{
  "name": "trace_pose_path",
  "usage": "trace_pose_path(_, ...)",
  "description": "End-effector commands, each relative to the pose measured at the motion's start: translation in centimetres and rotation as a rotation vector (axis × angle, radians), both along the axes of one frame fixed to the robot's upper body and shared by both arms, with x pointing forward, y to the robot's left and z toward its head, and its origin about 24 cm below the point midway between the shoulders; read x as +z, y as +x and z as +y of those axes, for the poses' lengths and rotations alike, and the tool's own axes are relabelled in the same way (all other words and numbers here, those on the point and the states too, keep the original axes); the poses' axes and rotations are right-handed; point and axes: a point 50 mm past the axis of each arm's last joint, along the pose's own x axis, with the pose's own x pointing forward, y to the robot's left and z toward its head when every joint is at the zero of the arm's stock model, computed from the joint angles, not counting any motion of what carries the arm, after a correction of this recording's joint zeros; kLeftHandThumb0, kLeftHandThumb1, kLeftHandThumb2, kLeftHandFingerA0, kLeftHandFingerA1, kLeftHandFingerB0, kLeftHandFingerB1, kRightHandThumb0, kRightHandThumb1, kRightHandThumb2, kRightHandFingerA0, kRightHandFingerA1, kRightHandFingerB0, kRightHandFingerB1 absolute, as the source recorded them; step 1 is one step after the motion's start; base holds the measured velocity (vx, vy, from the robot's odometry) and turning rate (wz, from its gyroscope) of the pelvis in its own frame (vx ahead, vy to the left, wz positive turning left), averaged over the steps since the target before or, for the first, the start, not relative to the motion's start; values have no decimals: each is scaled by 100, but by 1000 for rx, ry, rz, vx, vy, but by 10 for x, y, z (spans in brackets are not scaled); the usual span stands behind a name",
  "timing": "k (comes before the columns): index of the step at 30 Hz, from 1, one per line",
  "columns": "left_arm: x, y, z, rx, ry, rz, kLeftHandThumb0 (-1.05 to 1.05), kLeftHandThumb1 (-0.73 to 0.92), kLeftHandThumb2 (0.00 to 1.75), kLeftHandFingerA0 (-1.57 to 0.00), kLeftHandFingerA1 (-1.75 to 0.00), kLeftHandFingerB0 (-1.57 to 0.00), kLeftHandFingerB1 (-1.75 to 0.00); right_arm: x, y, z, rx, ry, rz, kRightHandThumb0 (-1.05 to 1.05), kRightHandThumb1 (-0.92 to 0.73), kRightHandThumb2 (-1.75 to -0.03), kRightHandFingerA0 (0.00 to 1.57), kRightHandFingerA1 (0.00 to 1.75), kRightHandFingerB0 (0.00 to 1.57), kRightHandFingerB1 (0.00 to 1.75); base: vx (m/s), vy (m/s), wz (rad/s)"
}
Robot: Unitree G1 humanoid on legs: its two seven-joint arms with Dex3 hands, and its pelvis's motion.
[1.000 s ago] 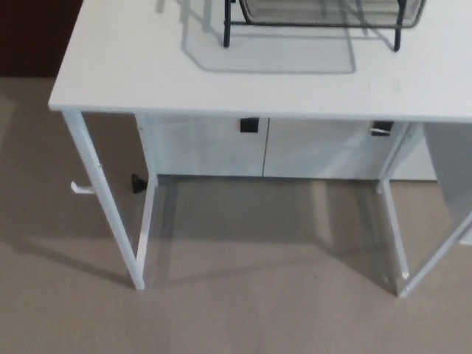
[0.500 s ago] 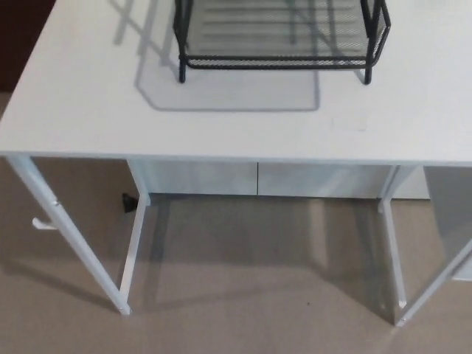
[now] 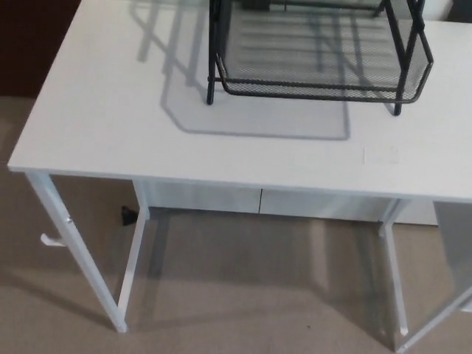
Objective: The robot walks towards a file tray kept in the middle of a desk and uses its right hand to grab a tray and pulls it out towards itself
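Note:
A black wire-mesh file tray stands on the white desk, toward the top of the head view and a bit right of centre. Its lowest tray sits level inside the black frame, with its front rim facing me. The upper part of the rack is cut off by the picture's top edge. Neither of my hands shows in the view.
The desk's front edge runs across the middle of the picture, on white legs over beige carpet. A white cabinet stands behind, under the desk. A small white hook sticks out at the left leg.
The whole view has shifted: the desk and file tray now appear lower and larger in the picture, as the camera came closer. No hand has come into view.

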Motion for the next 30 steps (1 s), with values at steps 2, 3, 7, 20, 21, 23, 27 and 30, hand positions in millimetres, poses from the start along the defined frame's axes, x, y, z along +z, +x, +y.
trace_pose_path(2,2,0,1,-20,14,-31,-13,52,57,-49,-46,-39,-39,1,-2,-4,-1,-5,-15,-21,-68,-60,44,43,38,43,62,-126,5)
trace_pose_path(3,2,0,2,-20,18,-32,-13,52,56,-50,-46,-40,-39,1,-1,-3,3,-14,-15,-22,-68,-59,44,43,39,42,28,-147,-5)
trace_pose_path(7,4,0,0,-30,13,-38,-16,52,58,-48,-46,-39,-40,1,-1,-3,5,-11,-17,-21,-68,-59,45,44,39,43,165,-142,-8)
trace_pose_path(20,1,-4,0,-29,15,-24,-13,53,57,-50,-45,-40,-39,-1,-3,-2,10,-6,-11,-22,-68,-59,43,43,39,43,145,78,-8)
trace_pose_path(21,1,-4,0,-32,17,-24,-13,53,57,-50,-45,-40,-39,-1,-4,-2,12,-9,-8,-22,-68,-59,43,43,39,43,158,322,-17)
trace_pose_path(23,2,-4,0,-39,24,-17,-14,52,57,-50,-45,-40,-40,-1,-4,-2,14,-13,-5,-22,-67,-59,43,43,40,42,158,192,1)
trace_pose_path(27,2,-3,0,-42,25,-23,-15,52,57,-50,-46,-40,-40,-1,-3,-2,23,-17,-9,-23,-67,-59,44,43,40,42,144,99,3)
trace_pose_path(30,4,-3,1,-50,31,-25,-15,52,57,-50,-46,-40,-40,-1,-2,-1,26,-19,-8,-23,-68,-60,43,44,40,43,116,-1,6)
